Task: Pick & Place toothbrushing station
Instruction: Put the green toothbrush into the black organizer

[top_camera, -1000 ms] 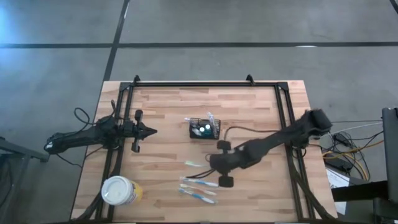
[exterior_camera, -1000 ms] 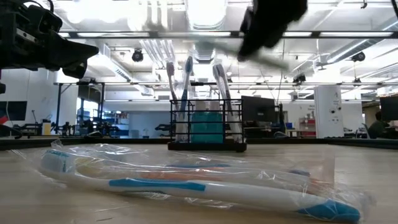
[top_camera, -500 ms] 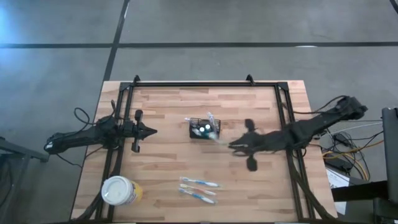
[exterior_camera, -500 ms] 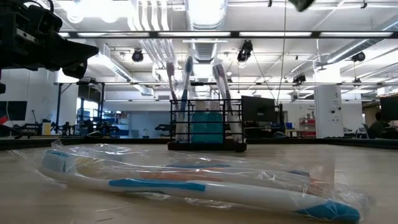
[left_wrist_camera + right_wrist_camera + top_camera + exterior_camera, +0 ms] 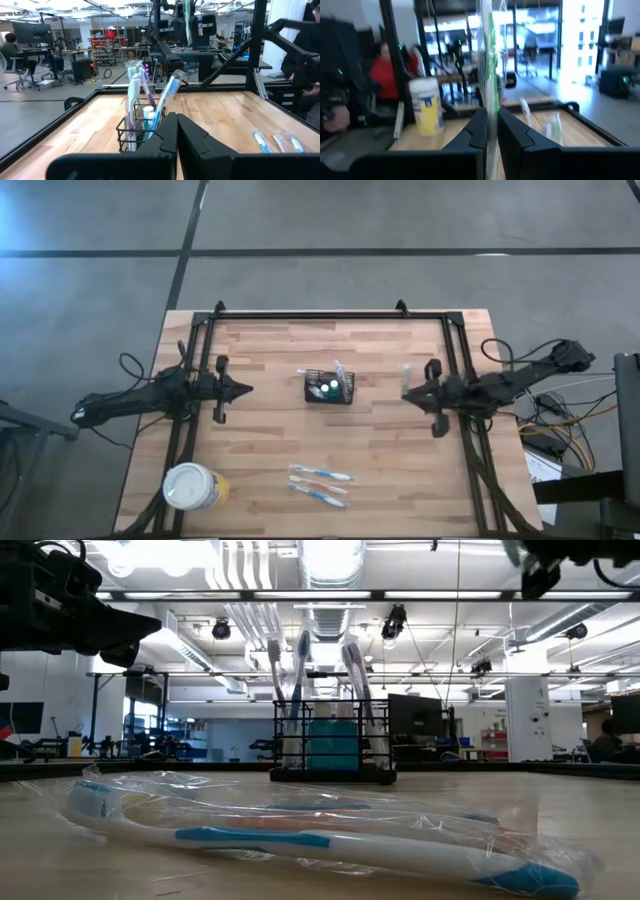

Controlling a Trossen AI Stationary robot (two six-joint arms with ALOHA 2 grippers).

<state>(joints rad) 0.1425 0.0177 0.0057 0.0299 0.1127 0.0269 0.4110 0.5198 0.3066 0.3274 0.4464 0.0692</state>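
Note:
The toothbrushing station (image 5: 328, 388), a small black wire basket with brushes standing in it, rests on its base mid-table, also seen in the low view (image 5: 335, 745) and the left wrist view (image 5: 136, 131). My right gripper (image 5: 405, 394) hangs level near the table's right side, shut on a green toothbrush in a clear wrapper (image 5: 491, 60). My left gripper (image 5: 246, 390) waits shut at the table's left, pointing level at the basket (image 5: 176, 131). Two wrapped blue toothbrushes (image 5: 320, 483) lie flat near the front edge. My right gripper pinches the wrapped green toothbrush between its two fingers at a lower stretch of it (image 5: 492, 106), with the wrapper trailing on below the fingers. The fingers come level from the table's right and lie across the brush. It stands about upright, lifted clear of the table.
A round white-lidded yellowish tub (image 5: 190, 487) stands at the near left corner and shows in the right wrist view (image 5: 427, 106). A black frame (image 5: 330, 314) runs along the table's far and side edges. A person in red (image 5: 382, 75) sits beyond the table.
My right gripper has swung from the near-middle of the table, by the loose toothbrushes, toward the right edge. It rose and tipped from pointing down to level. The wrapped green toothbrush that lay there has been lifted clear and now stands upright in the gripper.

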